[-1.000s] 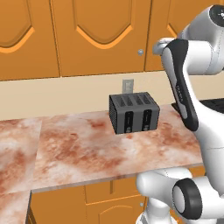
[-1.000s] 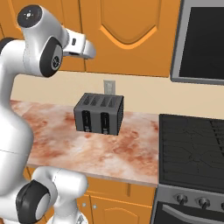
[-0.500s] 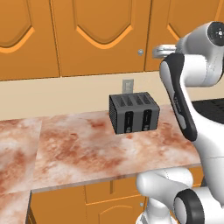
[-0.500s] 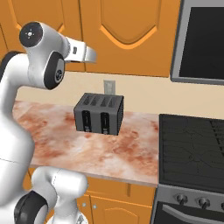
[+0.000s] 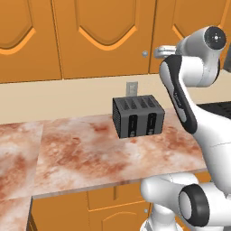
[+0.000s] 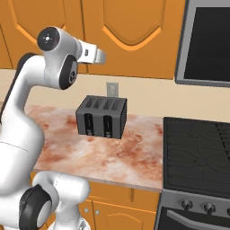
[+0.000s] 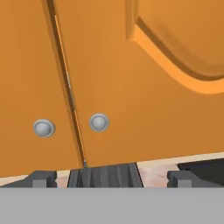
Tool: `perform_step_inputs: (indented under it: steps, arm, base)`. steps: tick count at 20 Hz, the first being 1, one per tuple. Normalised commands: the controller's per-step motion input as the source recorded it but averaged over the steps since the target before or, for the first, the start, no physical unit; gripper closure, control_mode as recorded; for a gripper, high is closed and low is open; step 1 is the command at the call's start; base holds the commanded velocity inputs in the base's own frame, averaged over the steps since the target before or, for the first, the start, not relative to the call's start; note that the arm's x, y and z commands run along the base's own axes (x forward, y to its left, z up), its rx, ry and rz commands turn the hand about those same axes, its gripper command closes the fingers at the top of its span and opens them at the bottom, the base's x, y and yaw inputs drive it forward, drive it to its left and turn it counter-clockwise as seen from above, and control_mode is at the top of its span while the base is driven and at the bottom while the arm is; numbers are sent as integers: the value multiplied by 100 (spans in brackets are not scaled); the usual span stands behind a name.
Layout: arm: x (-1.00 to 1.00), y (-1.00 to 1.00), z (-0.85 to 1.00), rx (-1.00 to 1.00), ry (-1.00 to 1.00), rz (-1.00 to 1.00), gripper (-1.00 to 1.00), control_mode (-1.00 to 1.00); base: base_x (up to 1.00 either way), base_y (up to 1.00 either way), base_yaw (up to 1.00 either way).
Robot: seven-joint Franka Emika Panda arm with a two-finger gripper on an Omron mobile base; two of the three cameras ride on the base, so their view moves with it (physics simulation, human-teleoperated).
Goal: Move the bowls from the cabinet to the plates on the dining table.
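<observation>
The gripper (image 7: 112,177), jaws spread wide and empty, is facing the cabinet (image 7: 131,78), its right knob (image 7: 99,122) lying just above.

From my remote station, I see a reddish-brown and white marbled counter (image 5: 81,153) running along the wall beneath orange cupboards, with a seam splitting its top near the left in the left base view. A black toaster (image 5: 137,116) stands directly on it toward the back, four slots in its top and two levers on the side facing me, with bare marbled surface all around it. In the right base view the same counter (image 6: 134,152) ends flush against a black stove top (image 6: 197,155), and the toaster (image 6: 102,116) sits well apart from that edge. In the hand view the toaster's slotted top (image 7: 105,176) shows low in the frame.
</observation>
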Motion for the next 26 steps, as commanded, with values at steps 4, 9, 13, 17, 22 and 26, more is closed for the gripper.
perform_step_inputs:
  steps: [4, 9, 13, 17, 22, 26]
  arm:
    - [43, 0, 0, 3, 0, 0, -100, -100]
    - [38, 0, -5, 0, 0, 0, -100, -100]
    - [35, 0, -9, 0, 0, 0, -100, -100]
    - [32, 0, -14, 0, 0, 0, -100, -100]
    - [33, 0, -8, 0, 0, 0, -100, -100]
    - [35, 0, 0, 0, 0, 0, -100, -100]
  base:
    - [0, 0, 0]
    - [0, 0, 0]
    - [0, 0, 0]
    - [0, 0, 0]
    - [0, 0, 0]
    - [0, 0, 0]
